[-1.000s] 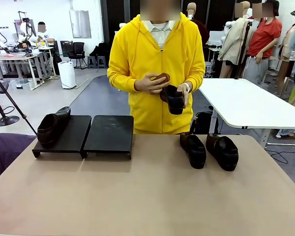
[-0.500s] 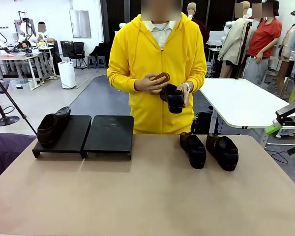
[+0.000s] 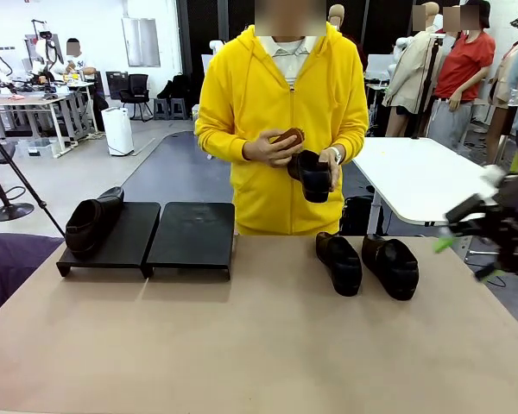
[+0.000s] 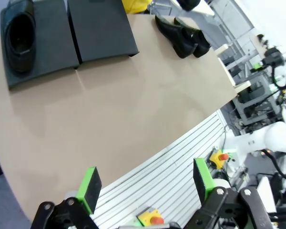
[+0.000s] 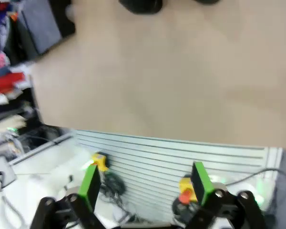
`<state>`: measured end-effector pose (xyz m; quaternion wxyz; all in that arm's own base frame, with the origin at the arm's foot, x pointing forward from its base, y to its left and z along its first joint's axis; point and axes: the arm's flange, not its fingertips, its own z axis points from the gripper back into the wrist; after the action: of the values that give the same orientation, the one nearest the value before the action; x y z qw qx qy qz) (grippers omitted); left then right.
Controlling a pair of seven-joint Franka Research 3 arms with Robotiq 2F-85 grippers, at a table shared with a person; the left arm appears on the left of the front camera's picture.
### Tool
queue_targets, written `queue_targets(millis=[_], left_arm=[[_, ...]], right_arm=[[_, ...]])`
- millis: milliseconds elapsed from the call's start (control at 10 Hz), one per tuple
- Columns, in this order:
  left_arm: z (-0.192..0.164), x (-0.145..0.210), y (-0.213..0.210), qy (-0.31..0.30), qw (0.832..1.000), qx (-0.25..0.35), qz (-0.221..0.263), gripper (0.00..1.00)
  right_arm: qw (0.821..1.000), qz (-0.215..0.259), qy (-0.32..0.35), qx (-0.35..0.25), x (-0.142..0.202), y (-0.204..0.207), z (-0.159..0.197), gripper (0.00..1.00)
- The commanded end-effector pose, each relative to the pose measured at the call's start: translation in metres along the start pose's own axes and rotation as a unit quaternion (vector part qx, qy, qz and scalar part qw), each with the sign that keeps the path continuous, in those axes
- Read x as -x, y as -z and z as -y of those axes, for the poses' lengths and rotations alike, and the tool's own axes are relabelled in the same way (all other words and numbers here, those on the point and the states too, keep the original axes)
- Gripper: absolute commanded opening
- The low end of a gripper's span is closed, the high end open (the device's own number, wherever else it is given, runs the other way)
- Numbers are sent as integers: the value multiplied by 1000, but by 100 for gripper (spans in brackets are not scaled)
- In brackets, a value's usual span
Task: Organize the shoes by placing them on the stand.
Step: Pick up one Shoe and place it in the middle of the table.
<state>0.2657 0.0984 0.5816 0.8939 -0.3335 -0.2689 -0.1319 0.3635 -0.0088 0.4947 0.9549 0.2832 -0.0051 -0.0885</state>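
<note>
Right gripper (image 3: 462, 259) hung off the tabletop's right edge, jaws apart, empty; left gripper (image 4: 145, 183) likewise. Likely step: reach nearest shoe (image 3: 391, 266), then straddle it.

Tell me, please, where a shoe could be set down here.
The stand's right panel is bare; its left panel has room beside the one shoe. The table's near half is open. Crowded: far right, around two shoes.

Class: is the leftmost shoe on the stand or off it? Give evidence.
On it: the shoe rests on the stand's left panel, not touching the table, in both front and left wrist views.
</note>
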Motion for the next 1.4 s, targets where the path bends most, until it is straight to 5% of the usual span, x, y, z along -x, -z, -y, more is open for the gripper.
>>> queue_targets(millis=[0,300,600,800,1300], left_arm=[[0,-2,-2,-3,1000,5,5,100],[0,-2,-2,-3,1000,5,5,100],[0,-2,-2,-3,1000,5,5,100],[0,-2,-2,-3,1000,5,5,100],[0,-2,-2,-3,1000,5,5,100]], right_arm=[[999,-15,-9,49,-53,4,-24,100],[998,-38,15,43,-35,-26,0,100],[996,-80,13,24,79,-129,56,100],[995,-68,76,21,141,-168,91,100],[986,-93,136,-22,214,-178,168,100]])
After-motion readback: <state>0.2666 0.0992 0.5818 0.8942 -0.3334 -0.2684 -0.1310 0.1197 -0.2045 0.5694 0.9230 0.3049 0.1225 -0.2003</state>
